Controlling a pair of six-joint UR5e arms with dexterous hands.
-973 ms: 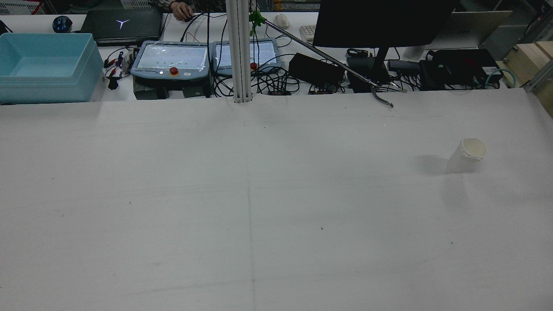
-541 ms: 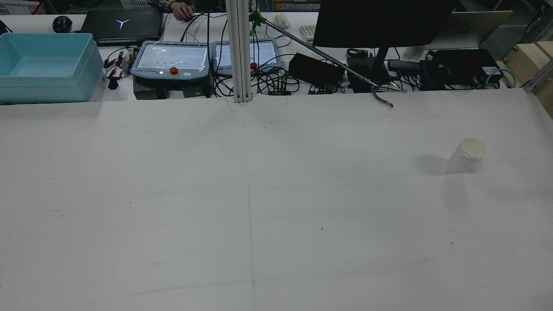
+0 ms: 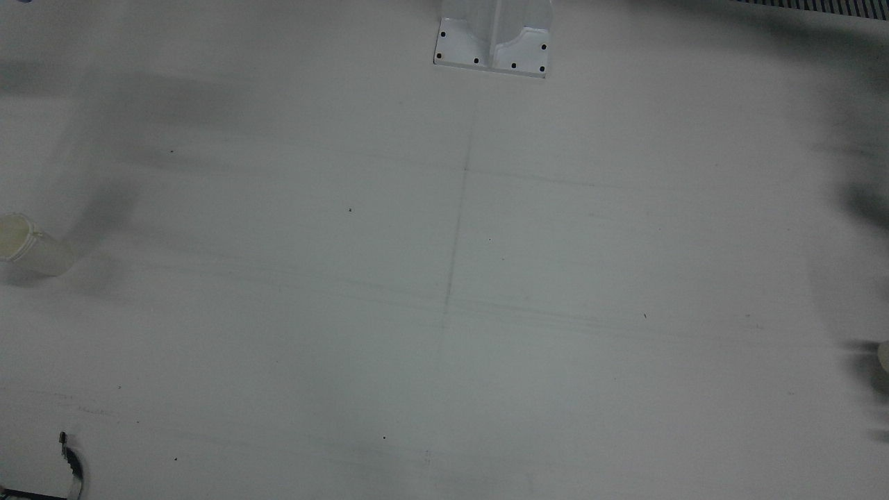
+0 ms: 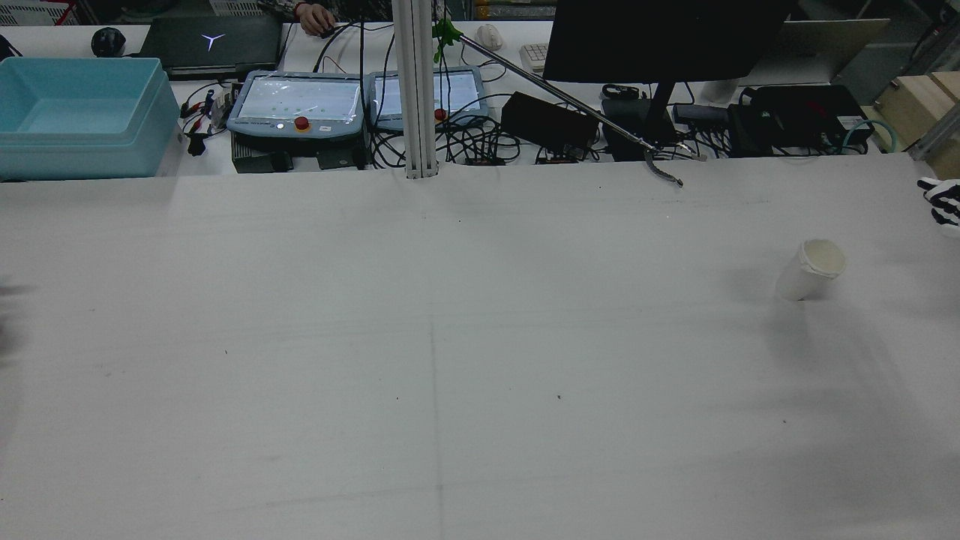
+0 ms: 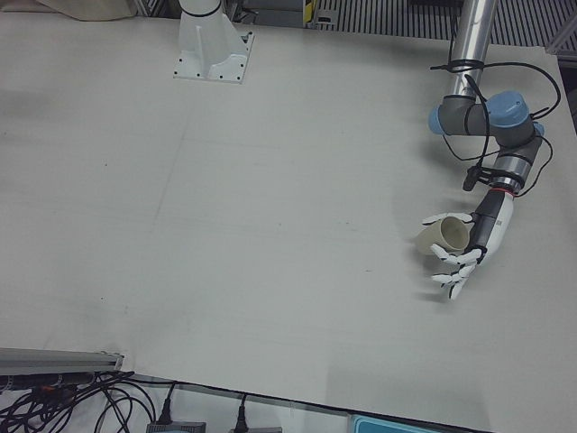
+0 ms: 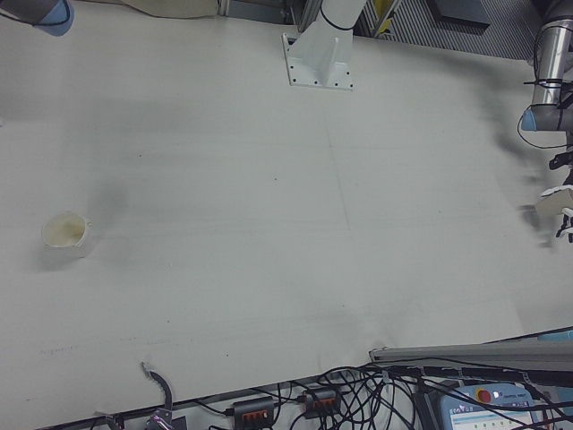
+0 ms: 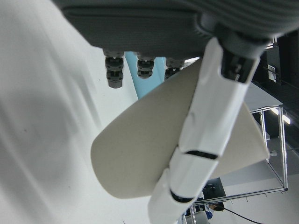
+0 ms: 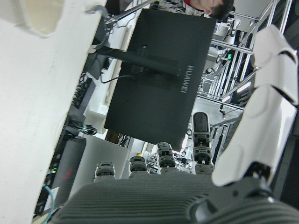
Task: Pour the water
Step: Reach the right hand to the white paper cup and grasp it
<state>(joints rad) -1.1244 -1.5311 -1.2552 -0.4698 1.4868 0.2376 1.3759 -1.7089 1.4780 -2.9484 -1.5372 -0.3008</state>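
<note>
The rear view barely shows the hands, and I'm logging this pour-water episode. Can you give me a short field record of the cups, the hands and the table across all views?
held cup: paper cup, tilted on its side in the left hand
left hand: fingers wrapped around the held cup, above the table near the robot's left edge
standing cup: white paper cup, upright on the robot's right half; contents not clear
right hand: right hand, only fingertips at the rear view's right edge; its own camera shows fingers apart, holding nothing
table: white table, nothing else near the cups
</note>
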